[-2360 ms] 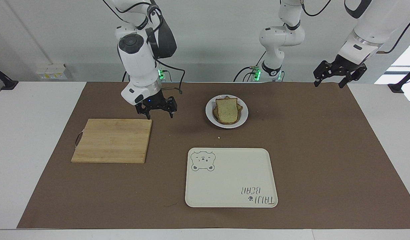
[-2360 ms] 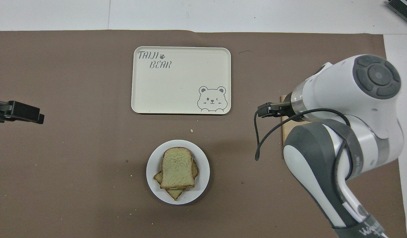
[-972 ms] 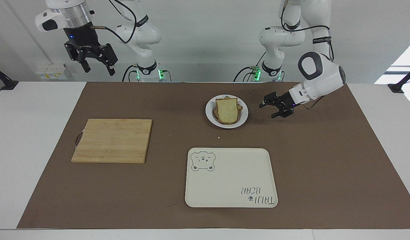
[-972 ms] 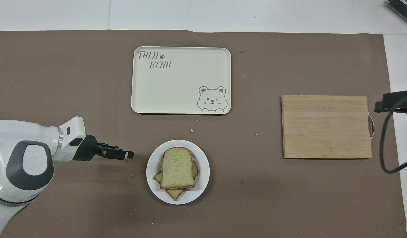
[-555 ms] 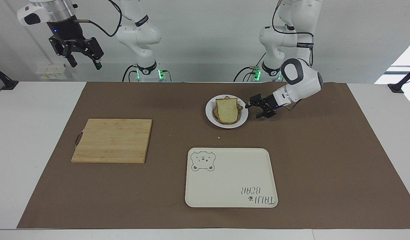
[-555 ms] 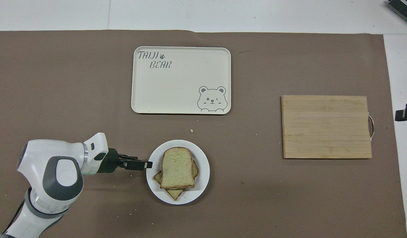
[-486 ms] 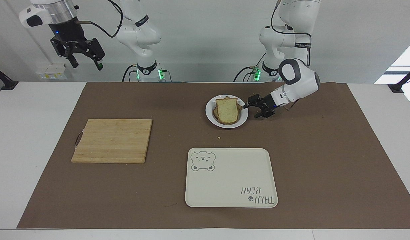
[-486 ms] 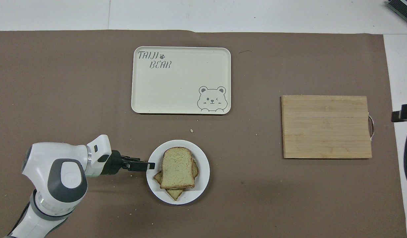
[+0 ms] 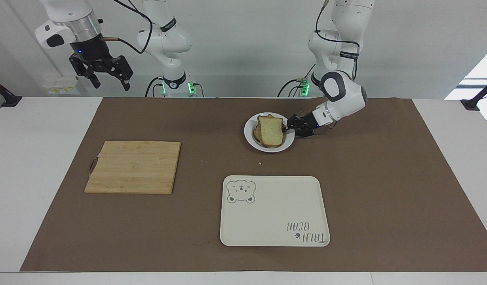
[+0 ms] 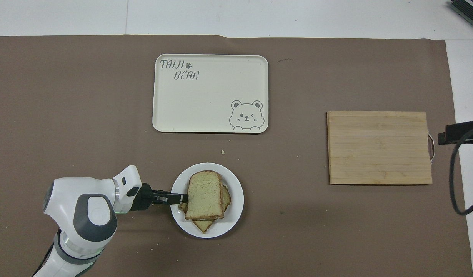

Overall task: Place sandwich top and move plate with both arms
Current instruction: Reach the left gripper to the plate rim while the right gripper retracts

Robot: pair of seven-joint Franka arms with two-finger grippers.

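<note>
- Your left claw [image 9: 286,127] sat low at the rim of the small white plate [image 9: 288,141], tips right against the sandwich top's [image 9: 270,130] edge; couldn't tell if it was pinching.
- That slice lay tilted on the other bread, plate nearer the robots than the bear tray [image 9: 274,211].
- Your right claw [image 9: 107,77] waited up high, fingers spread, above the desk's [image 9: 29,158] right-arm end, near the cutting board [image 9: 133,166].
</note>
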